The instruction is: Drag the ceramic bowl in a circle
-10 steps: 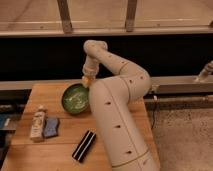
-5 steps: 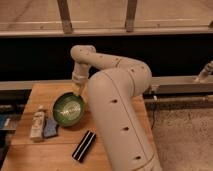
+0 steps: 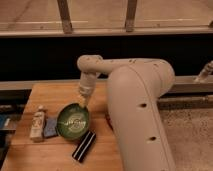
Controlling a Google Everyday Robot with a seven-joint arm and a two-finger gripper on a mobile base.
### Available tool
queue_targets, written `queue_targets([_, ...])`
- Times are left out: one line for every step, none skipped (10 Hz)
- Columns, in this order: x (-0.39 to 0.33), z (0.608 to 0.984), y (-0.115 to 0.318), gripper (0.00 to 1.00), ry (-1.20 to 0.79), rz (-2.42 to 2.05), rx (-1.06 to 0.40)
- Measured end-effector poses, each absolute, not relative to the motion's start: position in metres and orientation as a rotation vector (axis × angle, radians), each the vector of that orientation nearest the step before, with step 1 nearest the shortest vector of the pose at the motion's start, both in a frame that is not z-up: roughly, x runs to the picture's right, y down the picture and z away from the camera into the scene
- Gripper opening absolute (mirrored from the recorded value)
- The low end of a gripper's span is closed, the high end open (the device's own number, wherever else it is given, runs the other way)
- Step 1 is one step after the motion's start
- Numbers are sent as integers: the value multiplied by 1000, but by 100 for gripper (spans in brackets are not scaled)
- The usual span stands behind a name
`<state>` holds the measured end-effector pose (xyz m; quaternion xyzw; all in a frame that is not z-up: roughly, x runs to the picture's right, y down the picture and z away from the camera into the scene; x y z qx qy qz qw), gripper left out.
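The ceramic bowl (image 3: 73, 120), round with a glossy green inside and a darker rim, is held tilted above the wooden table (image 3: 55, 95) toward its front middle. My gripper (image 3: 84, 102) comes down from the white arm (image 3: 135, 90) and meets the bowl's far right rim. The narrow fingers are in view where they touch the rim.
A small white bottle (image 3: 37, 123) and a blue pad (image 3: 50, 127) lie just left of the bowl. A black rectangular object (image 3: 84, 146) lies in front of it on the right. The arm's bulk covers the table's right side. A dark rail runs behind the table.
The arm has swung left and forward, and the bowl has moved with it from the table's back middle toward the front left, closer to the bottle and the black object.
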<state>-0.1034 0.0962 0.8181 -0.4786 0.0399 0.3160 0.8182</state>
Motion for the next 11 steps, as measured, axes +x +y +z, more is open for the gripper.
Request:
queue_targets([-84, 819, 95, 0, 106, 715, -1008])
queue_targets([-70, 823, 90, 0, 122, 742, -994])
queue_targets([-55, 831, 79, 0, 141, 773, -975])
queue_targets([-43, 843, 62, 0, 161, 795, -955])
queue_targets([-38, 853, 50, 0, 169, 800, -942])
queue_targets([-38, 867, 33, 0, 178, 797, -928])
queue_targets([-44, 877, 19, 0, 181, 785, -918])
queue_targets([-57, 886, 8, 0, 180, 765, -909])
queue_targets([-72, 891, -1, 0, 172, 741, -903])
queue_targets([-90, 893, -5, 0, 155, 706, -900])
queue_targets([-102, 891, -4, 0, 141, 673, -899])
